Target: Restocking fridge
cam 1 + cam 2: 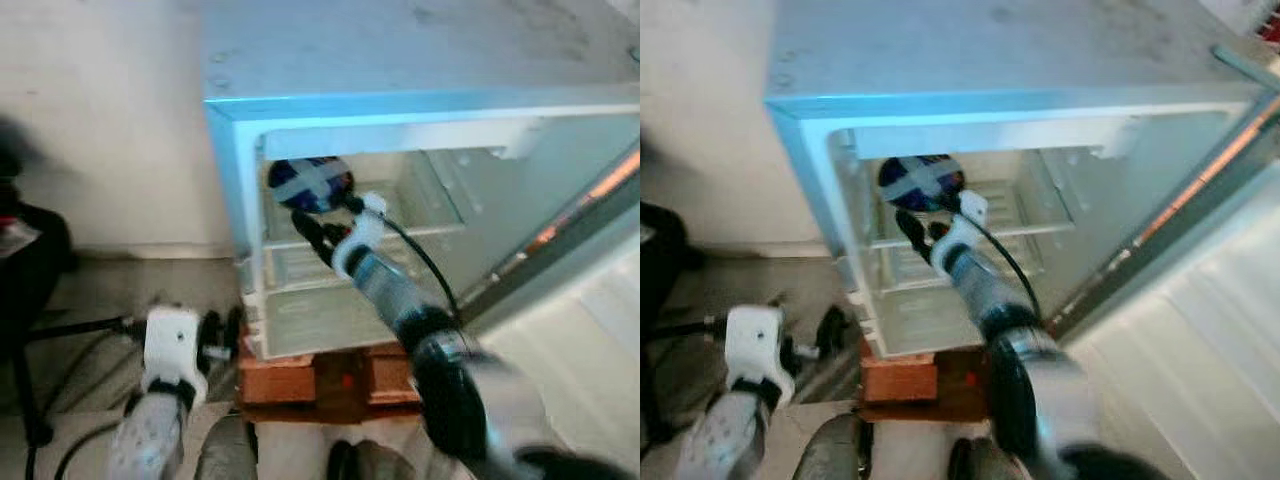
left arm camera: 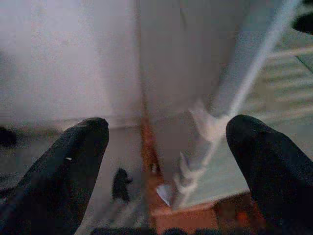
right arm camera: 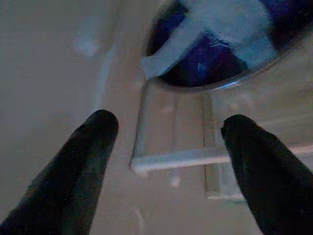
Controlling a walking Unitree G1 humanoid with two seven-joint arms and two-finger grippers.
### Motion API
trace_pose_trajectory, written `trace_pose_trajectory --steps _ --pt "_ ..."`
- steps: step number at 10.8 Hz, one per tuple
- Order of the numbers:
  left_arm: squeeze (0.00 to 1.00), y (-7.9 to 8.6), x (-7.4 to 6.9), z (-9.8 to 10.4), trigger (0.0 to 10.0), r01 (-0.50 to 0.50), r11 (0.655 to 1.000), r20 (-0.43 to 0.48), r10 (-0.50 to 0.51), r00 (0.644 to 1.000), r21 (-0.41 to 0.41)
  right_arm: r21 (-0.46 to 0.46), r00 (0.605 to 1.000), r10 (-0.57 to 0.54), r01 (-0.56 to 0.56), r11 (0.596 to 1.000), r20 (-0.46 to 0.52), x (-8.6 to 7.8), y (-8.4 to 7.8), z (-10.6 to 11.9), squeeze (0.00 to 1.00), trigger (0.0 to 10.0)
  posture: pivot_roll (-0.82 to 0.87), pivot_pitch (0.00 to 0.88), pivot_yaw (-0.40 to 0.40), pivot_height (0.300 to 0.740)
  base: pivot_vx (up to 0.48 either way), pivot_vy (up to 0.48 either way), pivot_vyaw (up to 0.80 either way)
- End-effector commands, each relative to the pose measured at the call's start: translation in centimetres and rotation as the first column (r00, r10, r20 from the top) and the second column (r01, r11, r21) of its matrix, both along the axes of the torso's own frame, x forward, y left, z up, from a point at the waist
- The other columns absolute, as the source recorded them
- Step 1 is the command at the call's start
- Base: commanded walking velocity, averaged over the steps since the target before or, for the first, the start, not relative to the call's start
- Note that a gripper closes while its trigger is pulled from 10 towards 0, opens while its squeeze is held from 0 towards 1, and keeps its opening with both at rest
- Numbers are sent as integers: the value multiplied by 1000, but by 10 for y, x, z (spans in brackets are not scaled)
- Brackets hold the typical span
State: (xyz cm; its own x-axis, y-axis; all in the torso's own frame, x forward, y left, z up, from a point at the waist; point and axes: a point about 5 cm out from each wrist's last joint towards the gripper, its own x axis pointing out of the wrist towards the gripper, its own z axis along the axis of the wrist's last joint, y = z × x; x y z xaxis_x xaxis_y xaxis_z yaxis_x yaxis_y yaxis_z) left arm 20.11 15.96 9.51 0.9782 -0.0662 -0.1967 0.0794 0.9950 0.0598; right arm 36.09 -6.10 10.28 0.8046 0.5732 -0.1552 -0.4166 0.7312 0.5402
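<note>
Blue-white bag (image 1: 310, 185) on fridge (image 1: 400, 110) shelf, frame centre, just beyond right hand (image 1: 322, 240), fingers wide apart, empty. Left hand (image 2: 166, 161) wide, lower left.

Home: small fridge (image 1: 400, 90) (on bricks (image 1: 300, 375)).

**Fridge shelf and what sits on it**

Inside the open fridge (image 1: 420, 90), a pale shelf (image 1: 420, 228) runs across the upper part of the compartment. A dark blue round packet (image 1: 310, 184) with a white cross-shaped band lies on it, at its left end near the inner wall. The fridge itself stands on reddish bricks (image 1: 330, 378), which rest on the floor (image 1: 110, 290).
</note>
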Motion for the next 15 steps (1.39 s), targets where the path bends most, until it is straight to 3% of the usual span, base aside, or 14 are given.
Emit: trace_pose_trajectory --steps 1,2,3,5,7,9,11,12,13,15 --pt "0 -1 2 -3 10000 17 1000 3 -17 1000 12 -70 995 72 -67 995 74 -5 -12 3 1000 10000 212 107 -45 740 0 0 0" --pt "0 1 5 -4 10000 19 999 7 -19 1000 32 -101 988 102 -91 991 112 -13 -18 3 1000 10000 180 91 -24 740 0 0 0" --pt "0 2 12 -6 10000 27 999 10 -28 1000 47 -223 954 174 -119 967 245 -34 -34 11 0 10000 140 71 -1 740 0 0 0" --pt "0 0 16 -8 10000 40 998 23 -41 999 54 -321 940 193 -97 942 282 -59 -58 6 0 10000 122 42 17 740 0 0 0" --pt "0 1 17 -10 10000 27 998 26 -29 999 57 -396 954 58 66 916 294 -87 -82 -4 0 10000 97 31 33 740 0 0 0" --pt "0 -1 21 -11 10000 62 995 31 -64 997 77 -434 958 -107 217 874 265 -100 -96 -12 0 10000 75 32 36 740 0 0 0" --pt "0 2 21 -9 10000 41 997 49 -45 998 66 -465 931 -74 247 850 358 -98 -88 -6 0 10000 83 33 32 740 0 0 0" --pt "0 3 21 -10 10000 36 997 47 -40 998 70 -472 928 -53 235 850 368 -96 -84 -6 0 10000 87 32 28 740 0 0 0" --pt "0 3 21 -11 10000 28 997 49 -31 998 70 -435 938 -57 212 875 343 -94 -79 -4 0 10000 93 34 20 740 -259 0 0" --pt "0 2 20 -11 10000 28 997 49 -32 998 67 -436 938 -64 219 873 342 -93 -79 -8 0 10000 95 39 18 740 -343 0 0"
